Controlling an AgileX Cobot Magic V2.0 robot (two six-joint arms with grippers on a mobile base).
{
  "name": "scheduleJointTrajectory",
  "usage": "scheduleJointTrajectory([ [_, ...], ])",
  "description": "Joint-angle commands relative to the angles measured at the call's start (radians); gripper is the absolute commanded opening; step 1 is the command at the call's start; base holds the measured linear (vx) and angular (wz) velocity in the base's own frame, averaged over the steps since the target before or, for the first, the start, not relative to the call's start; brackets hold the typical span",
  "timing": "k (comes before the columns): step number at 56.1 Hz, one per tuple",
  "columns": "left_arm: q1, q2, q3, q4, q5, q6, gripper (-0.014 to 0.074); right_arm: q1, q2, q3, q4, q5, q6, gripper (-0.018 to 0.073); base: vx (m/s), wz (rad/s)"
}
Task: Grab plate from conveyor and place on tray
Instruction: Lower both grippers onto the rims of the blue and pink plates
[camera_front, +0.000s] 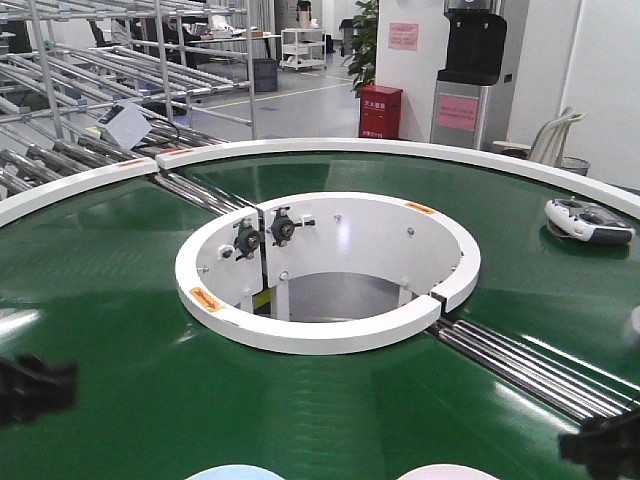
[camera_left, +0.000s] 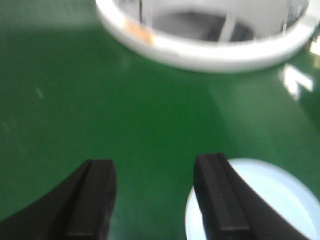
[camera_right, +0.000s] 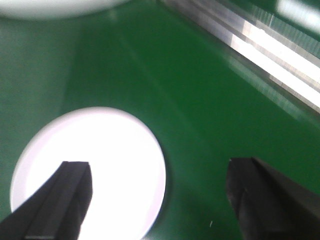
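Near side of the central ring (camera_front: 320, 340) first: the left end effector (camera_left: 157, 200) hovers over the dark green belt of the conveyor (camera_front: 120, 260), fingers spread wide, nothing between them. The pale blue plate (camera_left: 270, 200) lies flat on the belt there, one black finger (camera_left: 220, 200) overlapping its edge and most of the plate outside the gap. Alongside it, also on the ring's near side, the right end effector (camera_right: 160, 200) is even wider apart and empty. One of its fingers (camera_right: 65, 200) is over the pink plate (camera_right: 95, 165), which looks washed-out white from the wrist and sits flat on the belt. A steel roller strip (camera_front: 530, 365) runs out from the ring's right flank. Farther right of the ring, a grey handheld controller (camera_front: 588, 220) rests on the belt. Beyond the ring, off the conveyor, stands a red cabinet (camera_front: 380, 110).
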Motion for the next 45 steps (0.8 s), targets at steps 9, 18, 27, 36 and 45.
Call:
scheduleJointTrajectory([
  [9,-0.048,0.271,-0.030,-0.119,0.020,0.049,0.0465,-0.005,0.214,-0.031,0.050,-0.042,-0.016,0.0536,0.00,0.00],
  [18,-0.048,0.400,-0.030,-0.147,-0.006,0.056,0.0465,-0.005,0.328,-0.031,0.050,-0.059,-0.034,0.0536,0.00,0.00],
  [27,-0.048,0.481,-0.030,-0.156,-0.029,0.057,0.0465,-0.005,0.398,-0.031,0.048,-0.085,-0.037,0.0536,0.00,0.00],
  [36,-0.050,0.508,-0.031,-0.182,-0.043,0.083,0.0465,-0.005,0.436,-0.031,0.049,-0.096,-0.037,0.0536,0.00,0.00],
  [45,-0.077,0.510,-0.031,-0.226,-0.071,0.133,0.0465,-0.005,0.448,-0.031,0.050,-0.105,-0.037,0.0536,0.00,0.00],
])
